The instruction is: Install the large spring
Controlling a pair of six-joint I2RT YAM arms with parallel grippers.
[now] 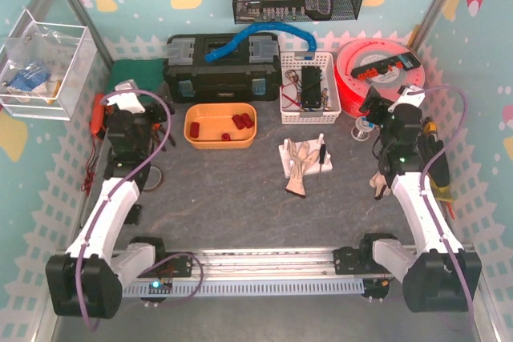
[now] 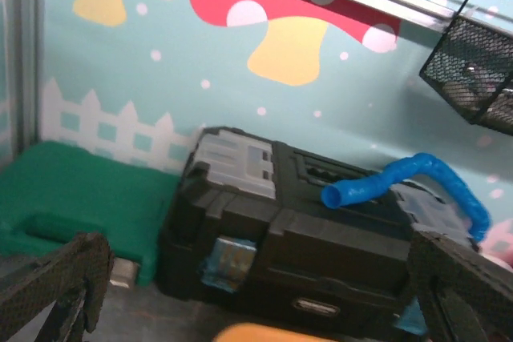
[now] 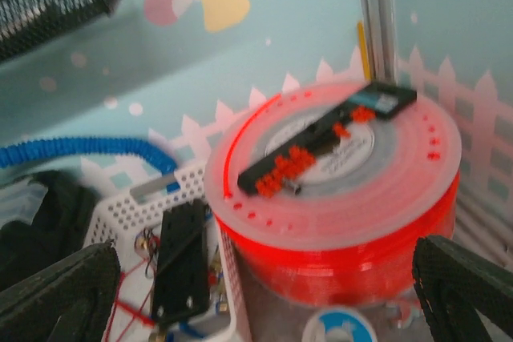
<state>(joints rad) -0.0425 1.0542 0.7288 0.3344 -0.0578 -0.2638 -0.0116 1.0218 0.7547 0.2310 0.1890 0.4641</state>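
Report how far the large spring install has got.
Nothing looks done. Nothing is in hand: the left gripper and right gripper are open, empty and held high. The white assembly lies untouched mid-table. All remains: find the spring, which I cannot single out, grasp it and fit it.

One toolbox, one orange tray, one white basket, one large spool
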